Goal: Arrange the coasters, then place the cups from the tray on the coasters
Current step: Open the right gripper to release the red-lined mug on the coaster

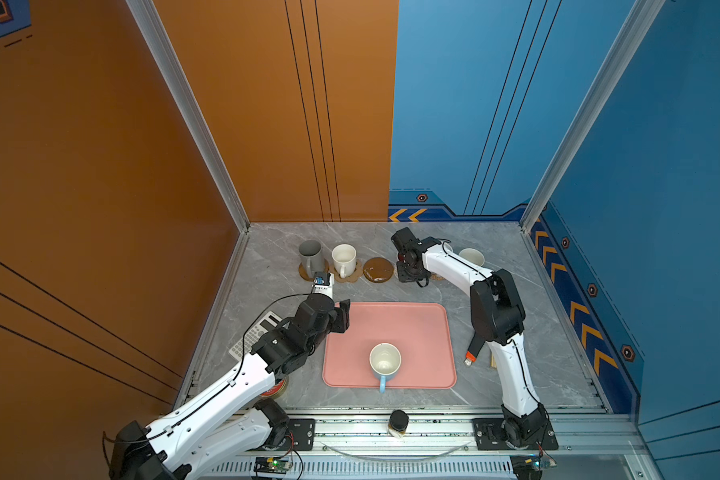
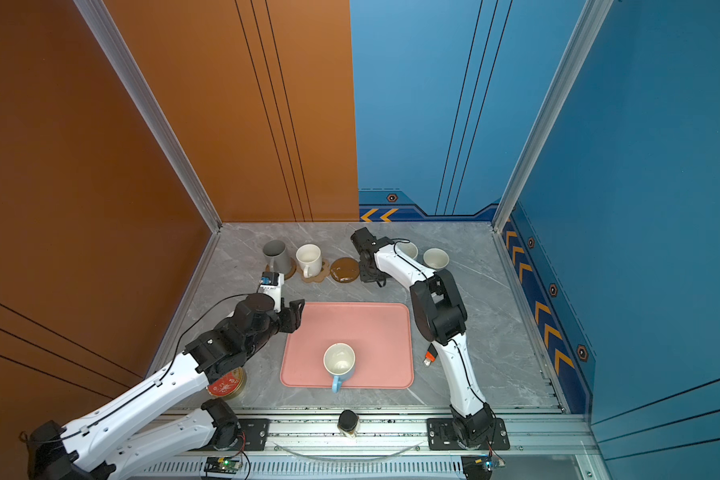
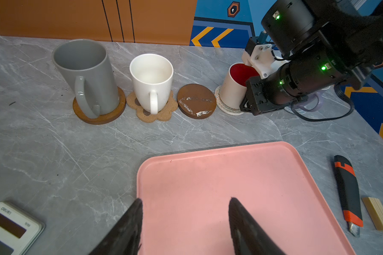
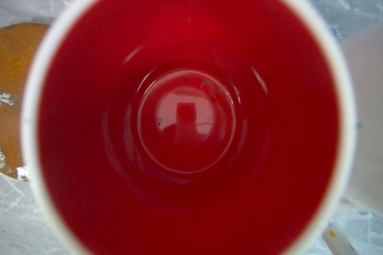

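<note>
In the left wrist view a grey cup (image 3: 86, 72) stands on a brown disc coaster (image 3: 106, 117). Beside it a white cup (image 3: 152, 79) stands on a paw-shaped coaster (image 3: 155, 116), then comes a bare brown disc (image 3: 196, 101). My right gripper (image 3: 244, 103) is shut on the white cup with red inside (image 4: 186, 121), which rests on a white woven coaster (image 3: 227, 109); its fingers are hidden. A light blue cup (image 1: 385, 361) stands on the pink tray (image 1: 416, 328). My left gripper (image 3: 185, 199) hangs open and empty over the tray's far left corner.
A speckled cream cup (image 1: 472, 257) stands at the back right, behind the right arm. A calculator (image 1: 254, 334) and a red-topped tin (image 2: 225, 384) lie under the left arm. A utility knife (image 3: 347, 192) and a wooden block (image 3: 378, 213) lie right of the tray.
</note>
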Motion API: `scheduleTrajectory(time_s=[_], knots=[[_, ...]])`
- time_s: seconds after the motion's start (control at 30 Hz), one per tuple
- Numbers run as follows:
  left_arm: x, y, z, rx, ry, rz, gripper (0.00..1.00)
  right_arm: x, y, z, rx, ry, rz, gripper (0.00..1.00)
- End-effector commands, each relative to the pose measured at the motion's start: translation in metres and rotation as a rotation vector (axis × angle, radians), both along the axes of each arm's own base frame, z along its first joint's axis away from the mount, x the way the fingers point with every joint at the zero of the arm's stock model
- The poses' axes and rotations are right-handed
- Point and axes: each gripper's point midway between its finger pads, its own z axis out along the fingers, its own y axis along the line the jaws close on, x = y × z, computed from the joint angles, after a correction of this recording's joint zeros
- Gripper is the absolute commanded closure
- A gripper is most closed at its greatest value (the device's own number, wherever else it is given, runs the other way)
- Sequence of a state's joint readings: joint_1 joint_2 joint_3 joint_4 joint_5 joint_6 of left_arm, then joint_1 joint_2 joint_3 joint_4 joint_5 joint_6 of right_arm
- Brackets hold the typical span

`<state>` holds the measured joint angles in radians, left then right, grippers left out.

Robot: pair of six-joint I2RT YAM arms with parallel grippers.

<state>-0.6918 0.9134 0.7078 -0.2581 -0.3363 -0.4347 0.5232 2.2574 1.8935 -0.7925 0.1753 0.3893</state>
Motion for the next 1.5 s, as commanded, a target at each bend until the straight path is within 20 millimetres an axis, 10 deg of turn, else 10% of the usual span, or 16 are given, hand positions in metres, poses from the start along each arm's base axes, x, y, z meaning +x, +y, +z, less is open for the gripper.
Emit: scheduleTrajectory(time_s=[0.0,0.3,0.9,1.47], knots=[[-0.001,0.002,-0.004,-0.004,0.013,-0.001,0.37,0.008,0.002,0.009,0.028,-0.039,-0.011,1.0],[-0.002,0.003,-0.003,-0.007,0.013,0.001,0.37,0.004,0.003,0.008,0.037,-0.03,-0.011,0.98],[-0.005,0.004,0.002,-0.02,0.003,-0.001,0.37,-0.005,0.003,0.018,0.049,-0.034,-0.008,0.63],[-0.013,0.009,0.009,-0.037,-0.005,-0.001,0.38,-0.036,-0.003,0.096,0.111,-0.178,-0.011,0.35]])
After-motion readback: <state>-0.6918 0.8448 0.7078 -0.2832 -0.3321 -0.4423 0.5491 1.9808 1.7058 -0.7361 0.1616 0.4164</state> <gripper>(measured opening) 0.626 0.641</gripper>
